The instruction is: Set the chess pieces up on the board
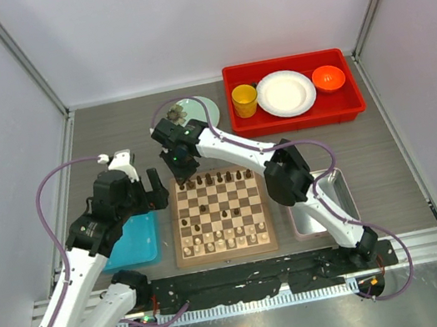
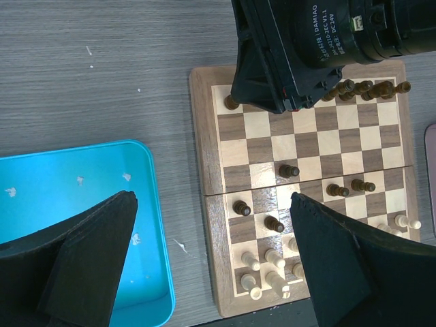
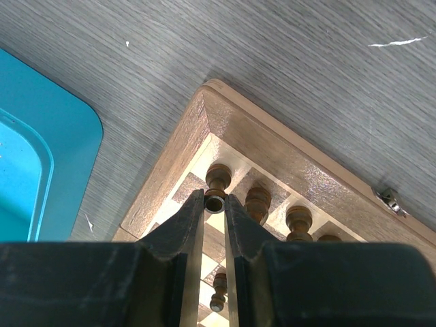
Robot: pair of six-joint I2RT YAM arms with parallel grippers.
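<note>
At the left of the bench [image 1: 104, 141] one blue tray [image 1: 134, 239] lies just beside the board [image 1: 228, 254]. The left claw [image 2: 212, 199] hangs over their shared edge, spread wide and holding nothing. Its own camera shows what the overhead view leaves too small to make out: five dark chess pieces [image 2: 288, 170] standing loose on the middle ranks. More stand along the far rank, some hidden under the right arm. The pale chess pieces [image 2: 274, 257] fill the near rows, partly behind a finger, so I cannot count them. The right wrist view shows the right claw [image 3: 215, 204] at the board's far-left corner, nearly closed on one dark piece [image 3: 215, 201]; I cannot tell whether it is lifted or standing. Only the overhead view takes in one silver tray [image 1: 347, 191] a small gap away from the board's right side, and one red bin [image 1: 296, 123] far right holding three things: a yellow cup [image 1: 244, 99], a white plate [image 1: 286, 93] and an orange bowl [image 1: 328, 78].
</note>
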